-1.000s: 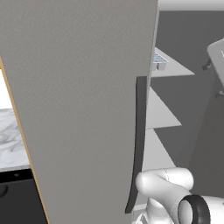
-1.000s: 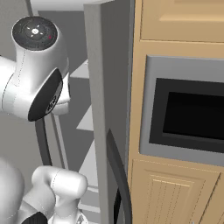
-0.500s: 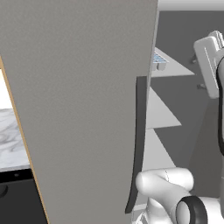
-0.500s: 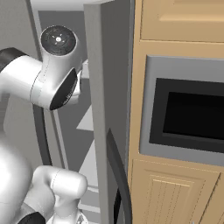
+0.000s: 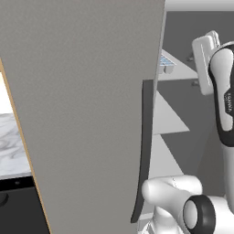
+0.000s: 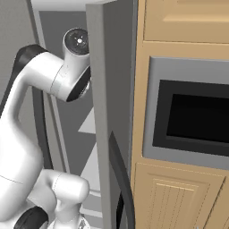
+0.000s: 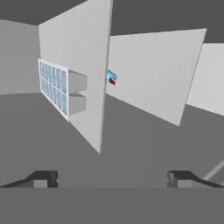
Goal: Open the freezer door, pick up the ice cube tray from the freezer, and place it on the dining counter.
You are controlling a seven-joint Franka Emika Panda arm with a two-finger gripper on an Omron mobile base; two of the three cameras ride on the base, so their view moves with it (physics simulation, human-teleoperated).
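Your gripper [image 7: 111, 178] has its jaws spread wide and holds nothing, reaching into the freezer [image 7: 144, 131]. The likeliest fault from here, as I judge it, is clipping the shelf [image 7: 83, 65] edge with a finger: the hand is rolled, so the shelves run upright in the hand view and a straight push could strike one. The ice cube tray [image 7: 54, 85] lies ahead of your gripper and off toward its left finger, well apart, resting on that shelf. The freezer door [image 5: 87, 114] stands swung open beside the arm.
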